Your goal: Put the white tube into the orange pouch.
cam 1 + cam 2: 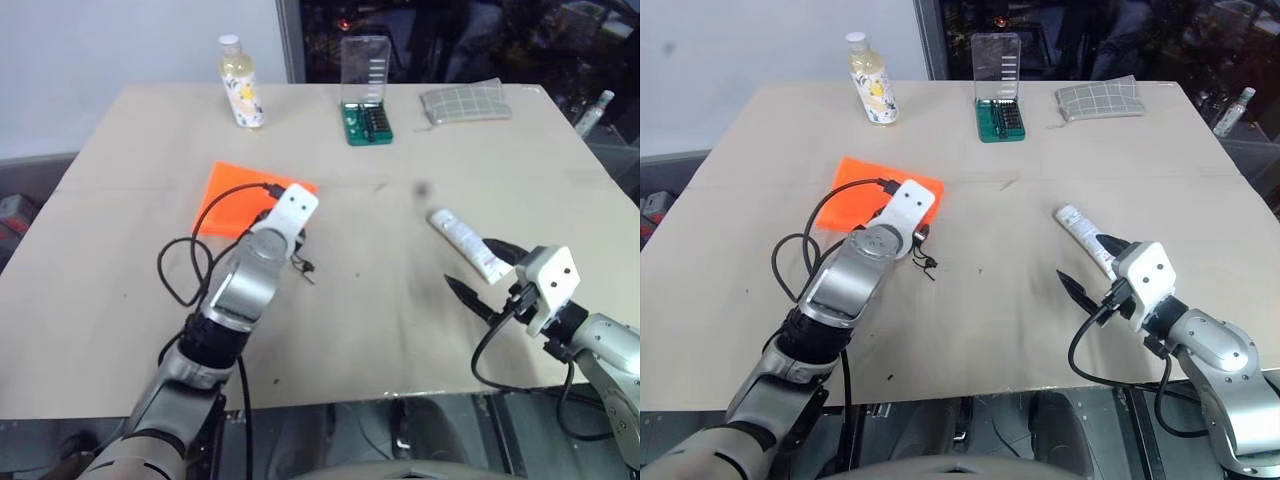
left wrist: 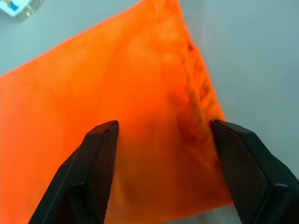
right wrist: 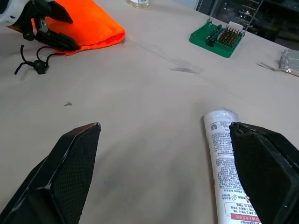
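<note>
The orange pouch [image 1: 235, 195] lies flat on the left half of the table, and its dark drawstring cord [image 1: 926, 263] trails toward the middle. My left gripper [image 2: 161, 126] hovers over the pouch's hemmed end, open, one finger [image 3: 60, 15] above the fabric and the other by its edge. The white tube [image 1: 460, 238] lies on the right half of the table, capped end pointing away from me. My right gripper [image 3: 163, 128] sits low just in front of the tube, wide open and empty, with one finger [image 3: 266, 172] alongside the tube.
At the table's far edge stand a clear yellowish bottle [image 1: 241, 82], a green bit set with an upright clear lid [image 1: 366, 100] and a grey checked pouch [image 1: 464, 102]. A black cable [image 1: 185, 262] loops beside my left arm.
</note>
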